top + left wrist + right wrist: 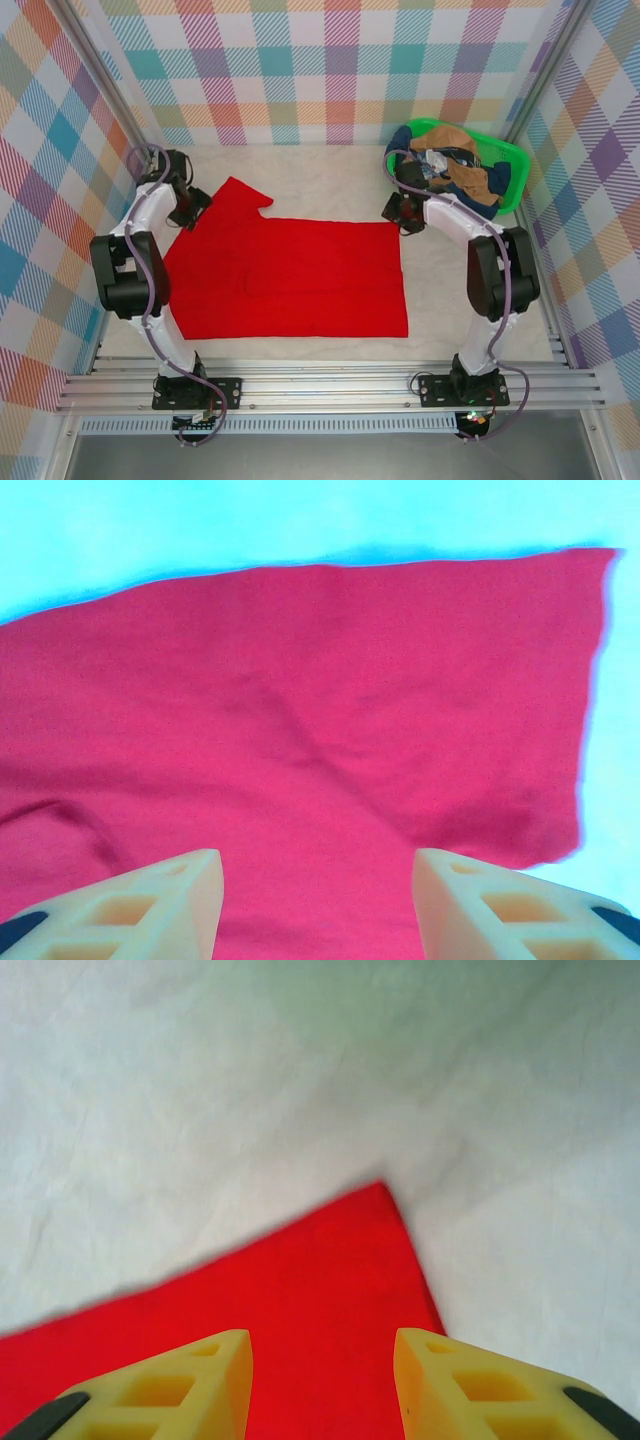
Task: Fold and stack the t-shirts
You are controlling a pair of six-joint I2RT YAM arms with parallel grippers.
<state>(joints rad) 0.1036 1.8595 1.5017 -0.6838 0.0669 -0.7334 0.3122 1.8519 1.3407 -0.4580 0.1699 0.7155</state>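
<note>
Top external view: the red shirt point(290, 275) lies flat mid-frame on the bench point(450, 300), left hand point(190, 212) open at its upper-left sleeve, right hand point(402, 215) open at its upper-right corner; next, I think, pinch there and fold.

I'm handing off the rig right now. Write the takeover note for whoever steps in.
Left gripper: open, at the red t-shirt's far left end, by the sleeve.
Right gripper: open, at its far right corner.
The red t-shirt lies spread out on the table. The other t-shirts sit heaped in the green basket, far right.
Done: one shirt laid out.
Left: fold it, then fold the rest and stack them.
</note>
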